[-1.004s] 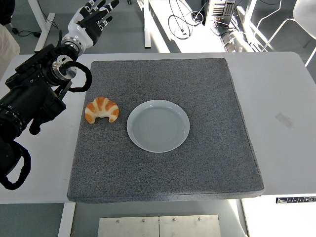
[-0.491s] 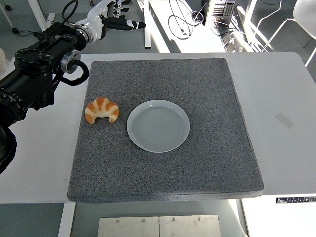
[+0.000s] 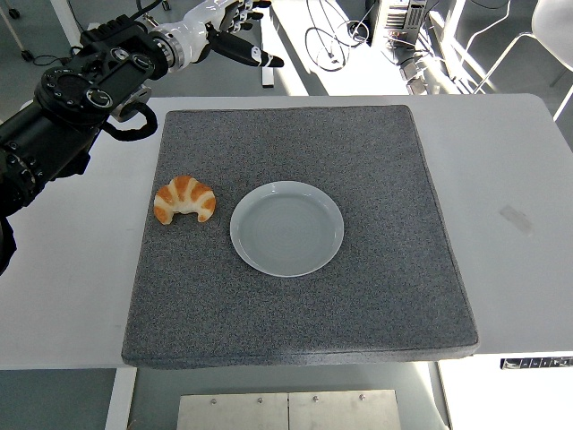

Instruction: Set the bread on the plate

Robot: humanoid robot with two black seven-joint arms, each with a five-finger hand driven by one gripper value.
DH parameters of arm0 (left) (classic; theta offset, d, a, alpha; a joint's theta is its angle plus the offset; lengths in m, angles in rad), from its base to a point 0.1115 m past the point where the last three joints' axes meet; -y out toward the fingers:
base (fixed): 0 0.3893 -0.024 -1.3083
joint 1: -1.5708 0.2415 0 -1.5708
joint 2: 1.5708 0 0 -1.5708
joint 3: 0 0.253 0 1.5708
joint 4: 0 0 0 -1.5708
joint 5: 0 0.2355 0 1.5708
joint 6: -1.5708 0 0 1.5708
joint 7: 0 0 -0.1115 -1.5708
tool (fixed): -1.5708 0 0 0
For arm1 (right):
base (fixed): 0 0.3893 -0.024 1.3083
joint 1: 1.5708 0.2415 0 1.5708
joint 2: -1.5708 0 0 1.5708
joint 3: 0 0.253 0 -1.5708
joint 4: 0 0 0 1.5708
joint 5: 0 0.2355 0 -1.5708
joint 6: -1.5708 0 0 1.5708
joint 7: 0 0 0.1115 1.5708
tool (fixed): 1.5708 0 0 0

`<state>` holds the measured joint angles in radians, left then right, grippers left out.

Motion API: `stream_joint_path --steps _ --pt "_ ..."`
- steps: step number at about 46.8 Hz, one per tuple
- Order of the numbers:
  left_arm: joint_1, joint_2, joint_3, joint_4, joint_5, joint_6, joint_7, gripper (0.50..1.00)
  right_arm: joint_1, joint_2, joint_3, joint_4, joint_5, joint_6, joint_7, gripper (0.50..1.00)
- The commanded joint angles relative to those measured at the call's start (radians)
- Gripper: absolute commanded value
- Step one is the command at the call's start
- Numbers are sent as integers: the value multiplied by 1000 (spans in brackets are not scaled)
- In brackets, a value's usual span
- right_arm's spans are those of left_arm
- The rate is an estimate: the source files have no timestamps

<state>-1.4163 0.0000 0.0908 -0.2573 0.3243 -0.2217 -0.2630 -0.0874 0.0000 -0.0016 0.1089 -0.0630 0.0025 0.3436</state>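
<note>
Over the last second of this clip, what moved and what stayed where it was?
Only the black left arm moved: its white left hand swung rightward past the table's far edge, fingers spread, holding nothing. The golden croissant stayed on the grey square mat, just left of the empty pale round plate, which also has not shifted.

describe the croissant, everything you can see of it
The croissant is a golden-brown crescent with paler cream bands between its ridged segments and darker orange tips. Its two ends curve down toward the near edge. It lies flat on the grey mat, near the mat's left edge, just left of the plate with a narrow gap between them. It looks whole. Only the mat touches it; the left hand is far off, beyond the table's far edge.
</note>
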Motion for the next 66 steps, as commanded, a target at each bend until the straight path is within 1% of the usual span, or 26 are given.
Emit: stream_joint_path --steps 1,5,8,11,14,17,19,24,27,29,33,39,43,49,54,62,66 --pt "-3 0 50 -8 15 -4 11 984 0 0 0 0 0 1 0 1000" --pt "-3 0 122 -62 15 1 31 984 0 0 0 0 0 -1 0 1000" --pt "-3 0 168 -112 15 7 33 984 0 0 0 0 0 -1 0 1000" --pt "-3 8 190 -166 16 22 33 984 0 0 0 0 0 1 0 1000" --pt "-4 34 191 -227 28 38 31 984 0 0 0 0 0 -1 0 1000" --pt "-7 77 182 -315 56 47 27 984 0 0 0 0 0 1 0 1000" --pt "-10 113 175 -374 82 65 27 984 0 0 0 0 0 -1 0 1000" --pt "-50 199 153 -537 119 159 30 984 0 0 0 0 0 1 0 1000" --pt "-59 258 159 -630 121 203 36 984 0 0 0 0 0 1 0 1000" --pt "-59 293 164 -683 122 215 36 984 0 0 0 0 0 1 0 1000" --pt "-58 340 201 -741 145 226 37 984 0 0 0 0 0 1 0 1000" --pt "-52 383 273 -750 216 275 37 984 0 0 0 0 0 1 0 1000" --pt "-44 413 284 -754 251 291 36 984 0 0 0 0 0 -1 0 1000" --pt "-15 442 288 -763 392 323 36 984 0 0 0 0 0 -1 0 1000" --pt "-4 480 287 -764 464 321 34 984 0 0 0 0 0 -1 0 1000" --pt "10 500 290 -780 499 306 22 984 0 0 0 0 0 1 0 1000" --pt "0 518 288 -784 510 269 25 984 0 0 0 0 0 1 0 1000"
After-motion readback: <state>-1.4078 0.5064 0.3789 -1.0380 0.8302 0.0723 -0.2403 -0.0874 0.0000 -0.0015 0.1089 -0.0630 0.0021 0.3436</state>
